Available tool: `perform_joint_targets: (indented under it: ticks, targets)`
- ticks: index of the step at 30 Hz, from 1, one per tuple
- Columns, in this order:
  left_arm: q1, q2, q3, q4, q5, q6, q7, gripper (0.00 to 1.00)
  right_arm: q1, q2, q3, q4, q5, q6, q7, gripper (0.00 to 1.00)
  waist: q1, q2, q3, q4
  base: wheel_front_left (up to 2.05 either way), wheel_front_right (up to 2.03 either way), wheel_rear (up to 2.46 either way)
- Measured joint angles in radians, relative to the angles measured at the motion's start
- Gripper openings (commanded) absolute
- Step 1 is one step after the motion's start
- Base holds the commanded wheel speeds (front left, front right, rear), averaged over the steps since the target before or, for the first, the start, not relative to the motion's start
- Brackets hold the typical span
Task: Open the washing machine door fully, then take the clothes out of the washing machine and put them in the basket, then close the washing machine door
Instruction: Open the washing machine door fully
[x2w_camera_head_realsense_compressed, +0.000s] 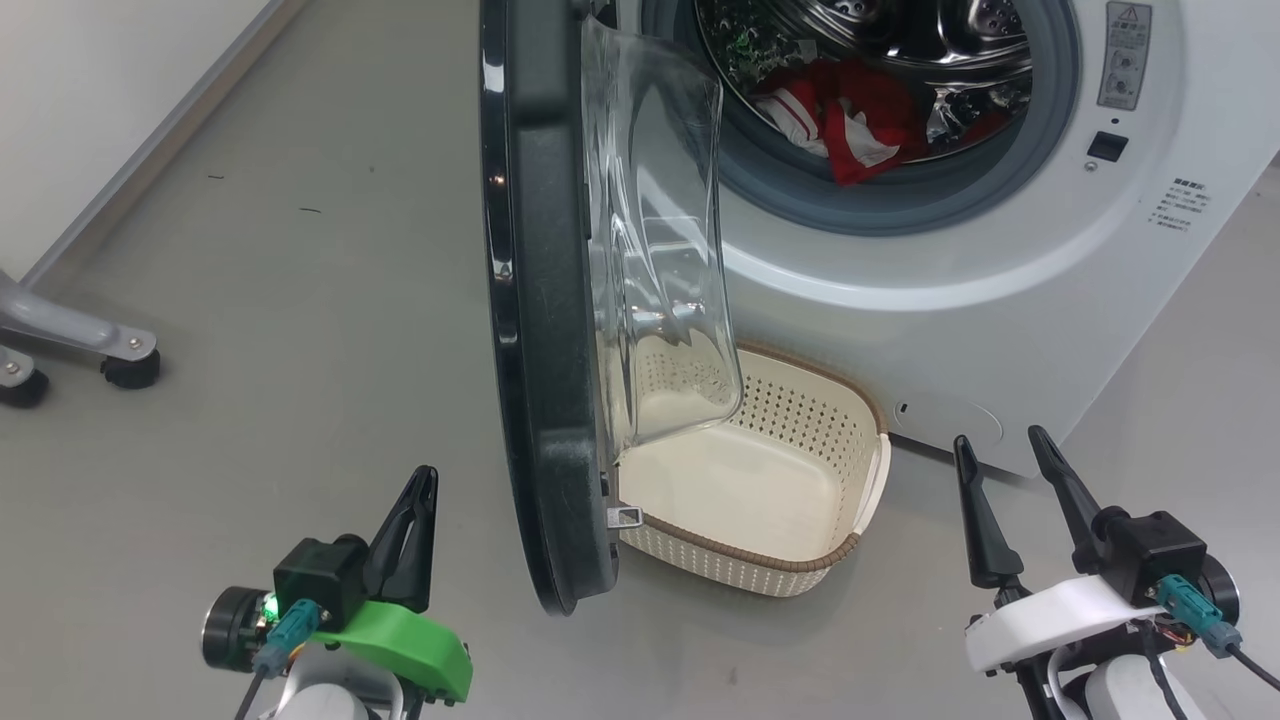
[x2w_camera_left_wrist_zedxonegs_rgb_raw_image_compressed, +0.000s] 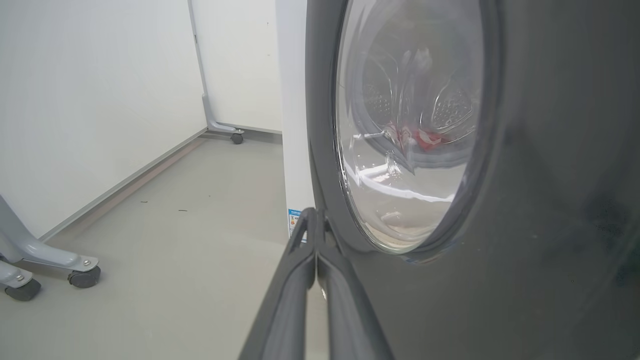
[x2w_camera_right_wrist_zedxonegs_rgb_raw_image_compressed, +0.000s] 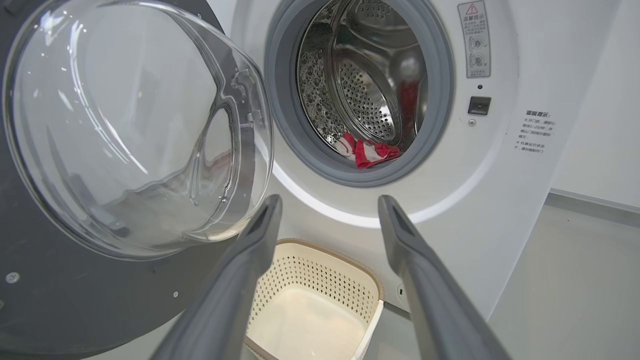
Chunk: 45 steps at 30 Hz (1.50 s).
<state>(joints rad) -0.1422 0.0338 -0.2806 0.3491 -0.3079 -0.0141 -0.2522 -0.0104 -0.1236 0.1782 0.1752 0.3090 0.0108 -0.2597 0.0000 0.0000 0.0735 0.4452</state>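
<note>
Clothes (x2w_camera_head_realsense_compressed: 850, 120) just inside the washing machine (x2w_camera_head_realsense_compressed: 1000, 300) look soft, light; pinch a raised fold. Left gripper (x2w_camera_head_realsense_compressed: 425, 478) jaws together, right gripper (x2w_camera_head_realsense_compressed: 1000, 440) jaws apart, both empty.

Warning sticker (x2w_camera_right_wrist_zedxonegs_rgb_raw_image_compressed: 474, 40): grey, on the white front of the washing machine (x2w_camera_right_wrist_zedxonegs_rgb_raw_image_compressed: 500, 210), right of the drum opening. It has a red triangle with an exclamation mark on top, a line of Chinese beside it and round pictograms below; the characters are too small to read.
Printed notice (x2w_camera_right_wrist_zedxonegs_rgb_raw_image_compressed: 536, 131): dark Chinese print on the same front, below the sticker. The heading looks like 温馨提示; the lines under it are too small.
Blue label (x2w_camera_left_wrist_zedxonegs_rgb_raw_image_compressed: 294, 220): low on the machine's white panel in the left wrist view; print unreadable.
</note>
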Motion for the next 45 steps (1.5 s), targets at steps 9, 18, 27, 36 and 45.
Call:
perform_joint_targets:
  ticks: [9, 18, 27, 36, 45]
  targets:
    - [-0.001, 0.000, 0.034, -0.052, 0.011, 0.028, 0.000, 0.00, 0.005, 0.013, -0.023, 0.005, -0.013, 0.019, 0.000, 1.00, 0.0000, 0.0000, 0.001, 0.006, 0.00, 0.00, 0.00]
    - [-0.055, 0.002, 0.080, -0.255, 0.072, 0.049, 0.000, 0.00, 0.011, 0.027, -0.042, 0.007, -0.040, 0.032, 0.000, 1.00, 0.0000, 0.0000, 0.000, 0.012, 0.00, 0.00, 0.00]
    - [-0.127, 0.002, 0.054, -0.523, 0.156, 0.043, -0.006, 0.00, 0.014, 0.037, -0.048, 0.015, -0.055, 0.050, 0.000, 1.00, 0.0000, 0.0000, -0.011, 0.014, 0.00, 0.00, 0.00]
    - [-0.123, 0.004, -0.084, -0.652, 0.170, -0.042, -0.006, 0.00, 0.015, 0.049, -0.048, 0.021, -0.065, 0.066, 0.000, 1.00, 0.0000, 0.0000, -0.017, 0.013, 0.00, 0.00, 0.00]
    - [-0.040, 0.010, -0.237, -0.662, 0.111, -0.094, 0.019, 0.00, 0.019, 0.058, -0.052, 0.027, -0.067, 0.071, 0.000, 1.00, 0.0000, 0.0000, -0.022, 0.014, 0.00, 0.00, 0.00]
